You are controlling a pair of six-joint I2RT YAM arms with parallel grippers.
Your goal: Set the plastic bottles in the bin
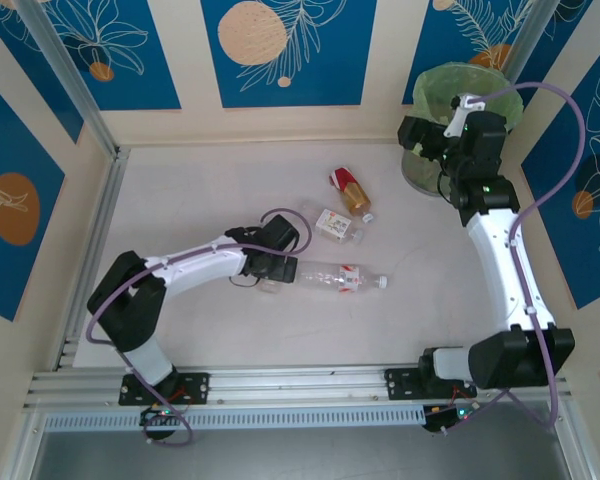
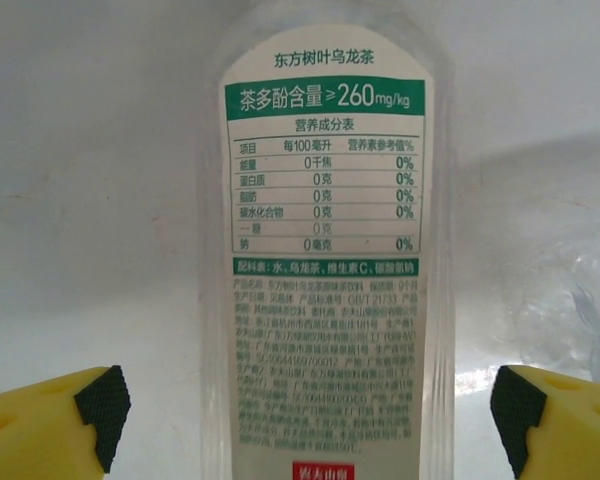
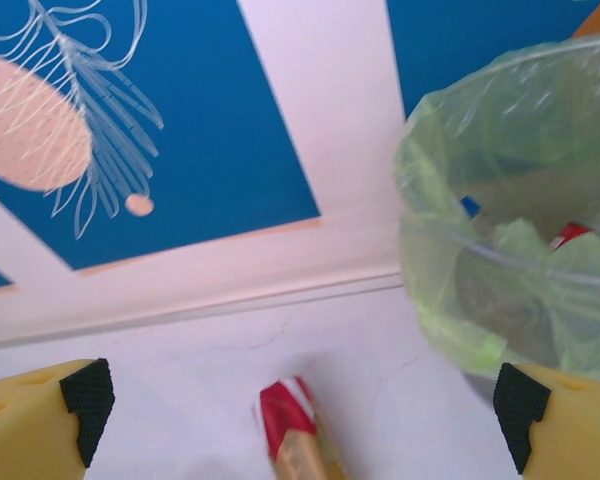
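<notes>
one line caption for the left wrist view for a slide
Left gripper open, its yellow fingers either side of a clear bottle lying on the white table, label facing up.

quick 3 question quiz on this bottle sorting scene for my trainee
1. How many bottles lie on the table outside the bin?
2. True or false: the jaws of the left arm stand open on either side of the clear bottle.
3. Where does the bin stand? A: near left corner. B: far right corner. C: table centre.
Key: 1: four, the clear bottle between the left jaws, the long clear bottle, the white-labelled bottle and the amber bottle. 2: true. 3: B.
</notes>
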